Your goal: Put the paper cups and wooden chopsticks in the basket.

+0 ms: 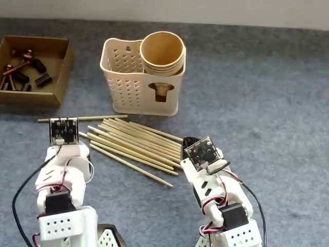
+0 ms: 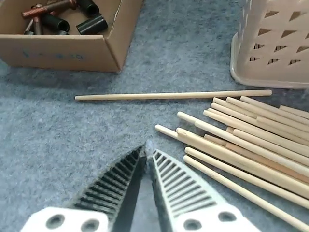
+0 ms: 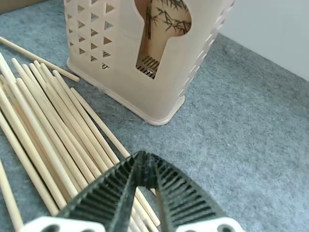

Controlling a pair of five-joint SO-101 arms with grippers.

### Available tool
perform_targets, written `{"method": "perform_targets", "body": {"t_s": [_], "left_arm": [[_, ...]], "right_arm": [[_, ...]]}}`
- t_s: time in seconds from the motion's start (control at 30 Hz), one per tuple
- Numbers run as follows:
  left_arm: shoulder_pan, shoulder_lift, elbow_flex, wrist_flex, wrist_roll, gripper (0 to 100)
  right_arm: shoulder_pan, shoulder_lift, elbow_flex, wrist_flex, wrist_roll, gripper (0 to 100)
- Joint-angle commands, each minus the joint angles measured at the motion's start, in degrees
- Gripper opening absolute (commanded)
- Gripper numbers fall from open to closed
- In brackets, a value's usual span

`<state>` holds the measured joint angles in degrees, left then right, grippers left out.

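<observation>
The grey, carpet-like surface (image 1: 267,103) runs back to a pale wall. On it the cream perforated basket (image 1: 121,77) stands upright toward the far side. From the high view I see the paper cups (image 1: 162,49) stacked one inside another in its right-hand compartment, their rims above the basket's edge. In the right wrist view a printed cup side shows through the cut-out in the basket's front wall.

The chopsticks (image 1: 133,144) lie loose in a fanned bundle on the surface just in front of the basket, between my two arms. One single chopstick (image 2: 174,95) lies apart from the bundle, crosswise, between it and the cardboard box (image 1: 57,77) at the far left, which holds dark and copper-coloured metal bits (image 1: 20,72).

My left hand (image 2: 146,150) has its fingers together with nothing between them, tips over bare surface just beside the near ends of the bundle. My right hand (image 3: 142,162) is also closed and empty, tips over the other end of the bundle; I cannot tell whether it touches the sticks.
</observation>
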<state>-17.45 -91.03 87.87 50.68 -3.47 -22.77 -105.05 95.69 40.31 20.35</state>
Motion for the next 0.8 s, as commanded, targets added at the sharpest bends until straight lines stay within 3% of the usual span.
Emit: {"method": "perform_targets", "body": {"t_s": [0.0,0.13,0.4,0.77], "left_arm": [[-1.80,-6.81,3.12,-1.14,-0.53,0],[-2.77,-14.64,6.46,-1.05,-0.53,0],[-2.86,-13.14,6.73,-1.14,-0.53,0],[-2.95,-13.14,6.90,-0.97,-0.62,0]], "right_arm": [[0.66,-0.31,6.20,-1.19,0.70,1.0],[0.66,-0.31,6.20,-1.19,0.44,1.0],[1.89,-0.31,5.76,-0.84,0.26,0.6],[4.44,-0.31,-15.25,16.31,-4.84,0.6]]}}
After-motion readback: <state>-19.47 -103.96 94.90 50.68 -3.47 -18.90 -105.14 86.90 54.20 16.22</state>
